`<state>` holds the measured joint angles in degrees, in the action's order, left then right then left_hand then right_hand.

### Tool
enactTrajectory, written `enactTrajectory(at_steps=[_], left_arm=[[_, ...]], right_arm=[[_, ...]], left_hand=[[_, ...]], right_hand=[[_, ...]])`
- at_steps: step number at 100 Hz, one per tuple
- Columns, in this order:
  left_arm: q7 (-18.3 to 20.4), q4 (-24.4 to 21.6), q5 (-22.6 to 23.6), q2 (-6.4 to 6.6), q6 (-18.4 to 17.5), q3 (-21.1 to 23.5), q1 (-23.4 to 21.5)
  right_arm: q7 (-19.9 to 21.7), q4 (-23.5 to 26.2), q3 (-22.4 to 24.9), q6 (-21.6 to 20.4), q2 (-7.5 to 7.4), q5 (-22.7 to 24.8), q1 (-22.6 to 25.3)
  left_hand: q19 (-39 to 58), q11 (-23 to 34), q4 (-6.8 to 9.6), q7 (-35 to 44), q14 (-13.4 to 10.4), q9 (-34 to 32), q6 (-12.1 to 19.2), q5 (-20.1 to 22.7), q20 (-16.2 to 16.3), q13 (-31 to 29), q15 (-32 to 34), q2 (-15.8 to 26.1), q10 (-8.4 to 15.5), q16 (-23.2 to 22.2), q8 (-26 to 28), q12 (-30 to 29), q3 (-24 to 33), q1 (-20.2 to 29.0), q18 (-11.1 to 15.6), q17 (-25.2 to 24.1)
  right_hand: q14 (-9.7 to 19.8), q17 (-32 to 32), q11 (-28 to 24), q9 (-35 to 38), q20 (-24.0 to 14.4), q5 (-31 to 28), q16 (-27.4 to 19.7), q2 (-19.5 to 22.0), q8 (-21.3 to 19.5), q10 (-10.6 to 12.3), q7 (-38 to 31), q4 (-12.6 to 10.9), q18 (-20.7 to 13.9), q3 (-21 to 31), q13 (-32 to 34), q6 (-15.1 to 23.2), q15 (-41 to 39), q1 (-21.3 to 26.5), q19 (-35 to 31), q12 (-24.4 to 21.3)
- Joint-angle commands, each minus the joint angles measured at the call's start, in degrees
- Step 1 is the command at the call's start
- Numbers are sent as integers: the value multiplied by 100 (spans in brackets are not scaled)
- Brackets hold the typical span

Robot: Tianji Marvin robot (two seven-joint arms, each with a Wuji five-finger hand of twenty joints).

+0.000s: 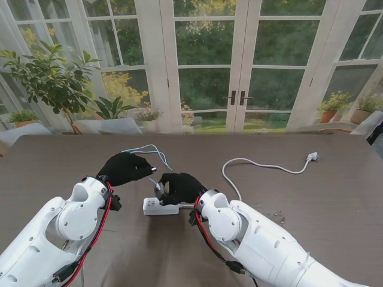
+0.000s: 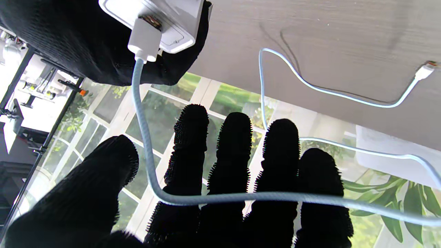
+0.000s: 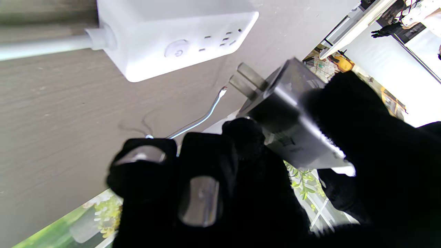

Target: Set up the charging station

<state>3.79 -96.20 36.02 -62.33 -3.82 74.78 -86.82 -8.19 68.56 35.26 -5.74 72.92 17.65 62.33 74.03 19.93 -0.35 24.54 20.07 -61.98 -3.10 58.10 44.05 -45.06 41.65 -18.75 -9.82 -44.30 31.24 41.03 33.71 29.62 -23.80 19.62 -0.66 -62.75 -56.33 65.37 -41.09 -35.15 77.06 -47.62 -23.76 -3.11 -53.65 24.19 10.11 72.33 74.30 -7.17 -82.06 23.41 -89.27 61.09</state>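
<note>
A white power strip (image 1: pixel 160 207) (image 3: pixel 179 31) lies flat on the table, sockets up. My right hand (image 1: pixel 179 186) (image 3: pixel 241 193) is shut on a white charger adapter (image 3: pixel 293 117) (image 2: pixel 165 17), held just over the strip with its two prongs (image 3: pixel 246 77) aimed at the sockets and not touching them. A light blue USB cable (image 2: pixel 241 197) (image 1: pixel 149 149) is plugged into the adapter. It drapes across the spread fingers of my left hand (image 1: pixel 124 167) (image 2: pixel 237 165), which is open. The cable's free end (image 2: pixel 425 70) rests on the table.
The strip's white cord (image 1: pixel 263 166) loops to the right and ends in a plug (image 1: pixel 311 157) lying loose on the brown table (image 1: pixel 72 161). Glass doors and potted plants stand beyond the far edge.
</note>
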Motion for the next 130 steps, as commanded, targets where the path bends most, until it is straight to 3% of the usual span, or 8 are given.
enactTrajectory(at_steps=[1,22,38,68,85,95,112,130], left_arm=[[69,-66,12,-7,-26,29,-17],[-34,-97,-20,-26,-73,62,-88],[-225,-184,12,-57,-85,137,-214],[-1188,-617,689,-135,-648,384,-888],[-1472,-849,906,-154,-818,518,-1242],[-1425,-994,845,-155,-867,620,-1430],[-1221,-1074,775,-130,-884,730,-1671],[-988,-957,727,-90,-900,786,-1823]], right_arm=[[80,7,-8,-10,18,-10,25],[87,12,5,54,28,-52,20],[104,9,4,98,32,-73,10],[113,-23,-8,233,73,-162,-37],[126,-33,-5,336,96,-220,-76],[143,-20,9,391,101,-258,-88],[133,3,39,426,105,-283,-88],[118,2,62,416,109,-303,-88]], left_hand=[[-715,-206,-181,-94,112,201,104,-122,-73,374,-559,143,-86,376,-65,-315,-82,-106,-13,-588],[-2458,-803,-208,-572,103,689,-7,-462,-1001,951,-1879,96,-104,1388,-367,-1295,-17,-117,220,-1242],[-3193,-1047,-218,-972,63,1145,-165,-818,-1413,1453,-2419,-6,-130,1841,-690,-1760,73,-105,425,-1549],[-1016,-363,-462,-467,-92,326,-135,-289,-534,351,-853,-916,-85,849,-547,-1137,1185,-93,504,-497],[-207,92,-1102,306,-243,-34,138,-78,-368,-202,-45,-1658,54,392,-149,-528,1301,369,437,24],[194,369,-1220,1085,-311,-300,254,-77,-206,-607,342,-1981,143,199,-422,-129,1159,779,364,470],[-88,306,-1261,1261,-302,-446,296,-87,-351,-753,40,-2090,223,366,-582,-149,1068,888,258,441],[-181,-286,-1292,880,-257,-537,148,36,-439,-861,-783,-2224,135,894,-772,-900,1221,835,201,448]], right_hand=[[204,-195,-94,302,-103,-896,-2675,519,-742,-105,-2657,-213,-326,922,113,1015,-179,791,-500,92],[190,-197,-105,299,-116,-888,-2669,517,-742,-116,-2657,-212,-309,920,111,992,-195,800,-513,81],[197,-199,-112,305,-121,-883,-2668,518,-744,-125,-2661,-213,-307,926,111,974,-199,807,-517,74],[199,-203,-121,302,-129,-881,-2664,523,-748,-131,-2667,-212,-308,920,111,944,-209,815,-527,65],[202,-205,-125,304,-134,-879,-2661,513,-748,-133,-2666,-212,-304,924,112,936,-217,816,-536,59],[195,-206,-126,304,-136,-882,-2660,519,-748,-140,-2665,-212,-301,924,110,932,-220,819,-540,56],[207,-204,-129,297,-136,-884,-2661,517,-752,-142,-2666,-212,-292,926,111,930,-219,823,-540,56],[187,-205,-130,302,-137,-892,-2661,510,-754,-141,-2666,-211,-288,932,110,938,-219,822,-541,53]])
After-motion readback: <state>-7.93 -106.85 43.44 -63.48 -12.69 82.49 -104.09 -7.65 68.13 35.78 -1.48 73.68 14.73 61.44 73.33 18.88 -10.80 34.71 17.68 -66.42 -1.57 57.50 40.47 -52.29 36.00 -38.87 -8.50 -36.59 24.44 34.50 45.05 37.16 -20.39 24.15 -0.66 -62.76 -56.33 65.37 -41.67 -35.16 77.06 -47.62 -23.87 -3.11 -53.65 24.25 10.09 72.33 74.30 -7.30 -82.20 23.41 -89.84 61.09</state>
